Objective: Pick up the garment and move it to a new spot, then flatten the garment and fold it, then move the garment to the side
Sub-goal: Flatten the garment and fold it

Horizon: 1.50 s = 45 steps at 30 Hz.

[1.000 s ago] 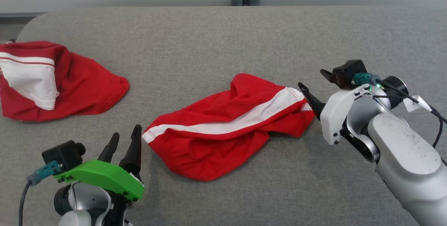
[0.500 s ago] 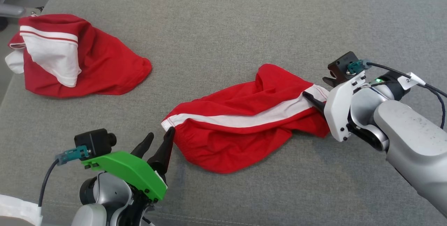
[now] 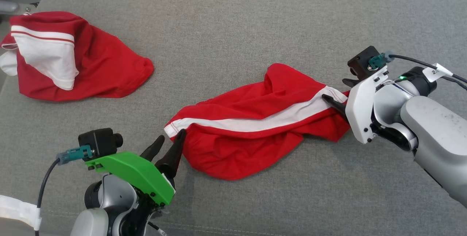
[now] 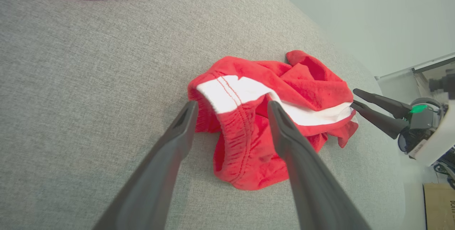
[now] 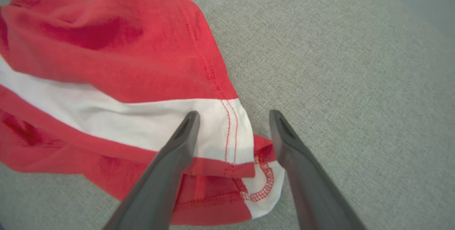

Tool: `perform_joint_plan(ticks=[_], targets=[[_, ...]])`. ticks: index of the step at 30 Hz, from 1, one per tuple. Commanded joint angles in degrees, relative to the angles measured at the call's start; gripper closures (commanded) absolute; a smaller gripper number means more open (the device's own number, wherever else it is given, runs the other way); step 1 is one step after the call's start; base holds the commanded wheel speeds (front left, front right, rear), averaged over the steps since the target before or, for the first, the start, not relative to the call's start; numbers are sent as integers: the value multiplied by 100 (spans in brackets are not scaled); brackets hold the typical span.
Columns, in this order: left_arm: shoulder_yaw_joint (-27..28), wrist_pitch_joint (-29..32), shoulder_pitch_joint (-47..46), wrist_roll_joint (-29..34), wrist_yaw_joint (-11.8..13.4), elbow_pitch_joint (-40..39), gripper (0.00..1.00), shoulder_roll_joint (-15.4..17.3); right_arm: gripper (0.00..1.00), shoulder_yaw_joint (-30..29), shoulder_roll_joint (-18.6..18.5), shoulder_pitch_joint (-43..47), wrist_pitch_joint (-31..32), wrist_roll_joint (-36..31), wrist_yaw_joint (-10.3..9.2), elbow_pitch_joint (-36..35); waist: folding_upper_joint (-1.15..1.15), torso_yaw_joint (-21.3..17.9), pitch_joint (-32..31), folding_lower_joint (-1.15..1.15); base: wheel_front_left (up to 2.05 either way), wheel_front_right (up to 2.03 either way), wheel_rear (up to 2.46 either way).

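Red garment (image 3: 255, 126) on grey cushion (image 3: 233, 28) | L/R jaws apart at its ends | 2nd garment (image 3: 84, 64) far L

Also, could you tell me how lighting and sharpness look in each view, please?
Head view: soft, even light, no glare, faint shadows beside the crumpled red garment with a white stripe. Left wrist view: the garment looks softer, the pale wall behind bright. Right wrist view: hem stitching crisp, dark fingers slightly soft.

Bright even light, soft faint shadows, no glare; wrist views bowed at edges, foreground soft.
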Motion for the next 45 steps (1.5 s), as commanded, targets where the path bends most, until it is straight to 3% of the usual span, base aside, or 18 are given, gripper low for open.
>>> perform_joint_plan(ticks=[1,7,8,10,23,33,36,40,42,45], targets=[[20,24,-109,-33,22,25,0,29,0,21,-59,-79,30,45,-9,-54,0,-9,17,0,0,0,0],[58,33,-192,-236,75,135,0,-31,0,91,-104,-83,146,152,-8,-194,0,-25,69,0,0,0,0],[49,36,-202,-265,67,150,20,-41,0,99,-100,-77,154,156,-8,-217,0,-30,78,0,0,0,0],[30,32,-227,-292,33,161,99,-53,0,120,-102,-66,172,163,-8,-258,0,-39,95,0,0,0,0],[-83,53,-137,-446,-199,125,100,-5,0,54,-156,88,192,248,-8,-285,0,-40,179,0,0,0,0],[-113,2,-97,-430,-269,171,100,41,0,90,0,120,283,359,-8,-105,0,74,205,0,0,0,0],[-118,-26,-85,-426,-269,184,100,40,20,89,-6,146,299,419,-8,-72,0,91,218,0,0,0,0],[-124,-62,-87,-425,-282,206,100,38,32,43,-23,196,308,479,-8,-20,0,95,242,0,0,0,0],[-128,-79,-98,-415,-286,217,100,45,51,39,-34,236,317,500,-8,-18,0,87,252,0,0,0,0],[-124,-112,-97,-404,-304,236,100,57,67,34,-38,271,314,514,-8,-23,0,62,249,0,0,0,0]])
